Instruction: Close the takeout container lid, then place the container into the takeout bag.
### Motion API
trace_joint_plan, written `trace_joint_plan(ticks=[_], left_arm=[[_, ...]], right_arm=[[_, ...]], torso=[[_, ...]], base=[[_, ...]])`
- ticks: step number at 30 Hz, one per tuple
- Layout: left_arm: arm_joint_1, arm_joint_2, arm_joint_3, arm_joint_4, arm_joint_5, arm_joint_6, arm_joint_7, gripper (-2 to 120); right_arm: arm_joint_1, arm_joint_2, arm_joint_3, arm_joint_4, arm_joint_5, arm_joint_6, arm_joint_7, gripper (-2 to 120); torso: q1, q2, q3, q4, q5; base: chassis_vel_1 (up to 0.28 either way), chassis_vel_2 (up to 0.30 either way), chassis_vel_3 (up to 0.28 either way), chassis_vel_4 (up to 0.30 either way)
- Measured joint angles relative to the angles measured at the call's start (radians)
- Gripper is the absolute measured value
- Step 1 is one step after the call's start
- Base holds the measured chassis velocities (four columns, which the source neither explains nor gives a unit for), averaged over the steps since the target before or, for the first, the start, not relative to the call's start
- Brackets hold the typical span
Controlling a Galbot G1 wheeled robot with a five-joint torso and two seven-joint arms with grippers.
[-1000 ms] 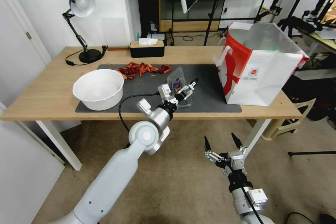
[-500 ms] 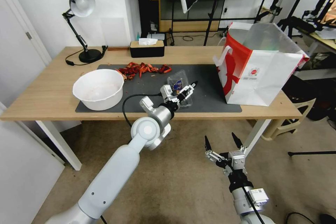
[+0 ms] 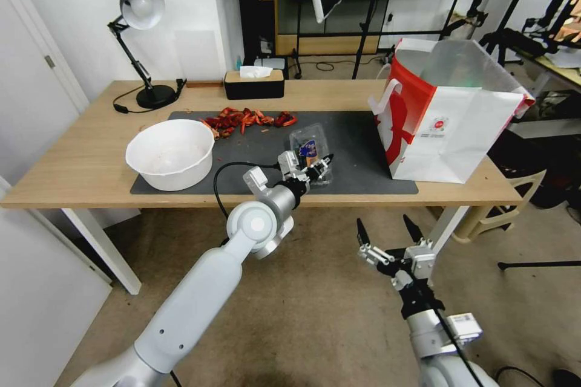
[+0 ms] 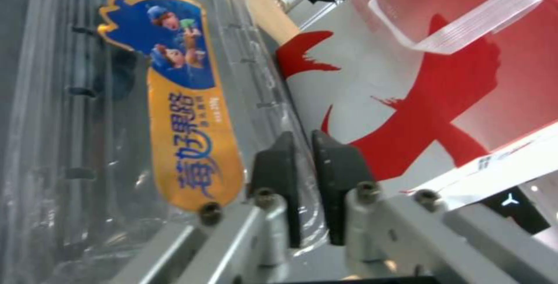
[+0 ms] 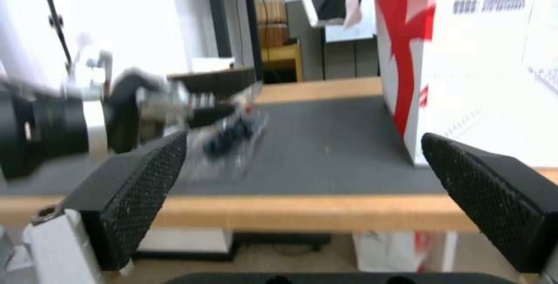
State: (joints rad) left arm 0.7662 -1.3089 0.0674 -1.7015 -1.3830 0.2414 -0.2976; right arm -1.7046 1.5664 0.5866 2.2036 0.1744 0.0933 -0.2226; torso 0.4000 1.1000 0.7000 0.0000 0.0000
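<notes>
Left gripper [image 3: 322, 164] is pinched on the container [image 3: 310, 151] edge, lid [image 4: 116, 114] down. Right gripper [image 3: 387, 237] is held wide open, empty, in front of the table [image 3: 78, 163].

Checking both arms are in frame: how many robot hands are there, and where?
2. The left hand is over the mat, at the takeout container. The right hand is open in front of the table's front edge.

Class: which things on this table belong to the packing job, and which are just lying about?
Job: takeout container, its lid, takeout bag, left gripper shut on the lid's edge.
Lying about: white bowl, desk lamp, tissue box, red scraps.
</notes>
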Motion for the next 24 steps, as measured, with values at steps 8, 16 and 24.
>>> trace_joint_plan(ticks=[8,16,24], left_arm=[[0.006,0.002,-0.002,0.009,0.008,0.008,-0.007,0],[0.009,0.002,-0.004,0.009,0.009,0.008,-0.010,0],[0.011,0.002,-0.007,0.009,0.008,0.007,-0.011,0]], right_arm=[[0.093,-0.053,0.061,0.057,0.254,-0.135,0.017,100],[0.218,-0.122,0.057,0.054,0.543,-0.265,0.148,100],[0.305,-0.181,0.031,-0.010,0.733,-0.314,0.227,100]], torso=[[0.000,0.000,0.000,0.0000,0.0000],[0.000,0.000,0.000,-0.0001,-0.0001],[0.000,0.000,0.000,0.0001,0.0000]], base=[[0.000,0.000,0.000,0.000],[0.000,0.000,0.000,0.000],[0.000,0.000,0.000,0.000]])
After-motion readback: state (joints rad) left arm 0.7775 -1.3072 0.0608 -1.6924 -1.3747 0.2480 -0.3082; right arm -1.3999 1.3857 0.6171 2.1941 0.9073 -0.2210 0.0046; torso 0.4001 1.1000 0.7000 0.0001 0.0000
